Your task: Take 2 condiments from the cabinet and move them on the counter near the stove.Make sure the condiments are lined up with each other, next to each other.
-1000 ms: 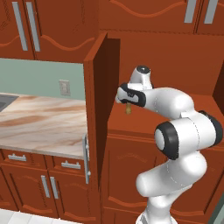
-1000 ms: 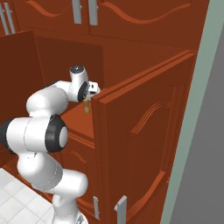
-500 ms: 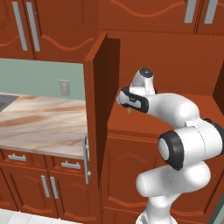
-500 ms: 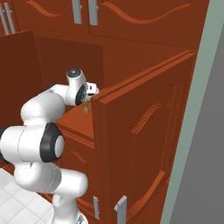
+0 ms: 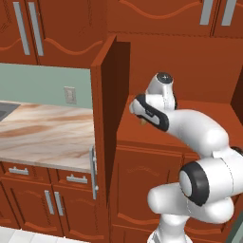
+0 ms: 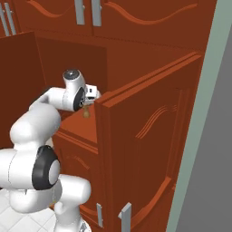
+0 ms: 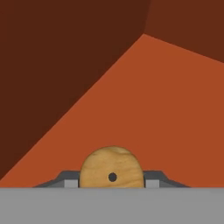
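Gripping wooden shaker (image 7: 112, 169) between gripper (image 7: 112, 181) jaws above cabinet shelf (image 7: 166, 109); open doors (image 6: 140, 149) flank both sides.

Two rear base views flanking the cabinet (image 5: 156, 137), close hand view inside

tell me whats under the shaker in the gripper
The wooden shaker, clamped in the gripper, hangs above the cabinet's bare red-brown shelf. Its own body hides the patch straight beneath it.

Red-brown cabinet shelf (image 7: 175, 109), beige marble counter (image 5: 42, 133) beside
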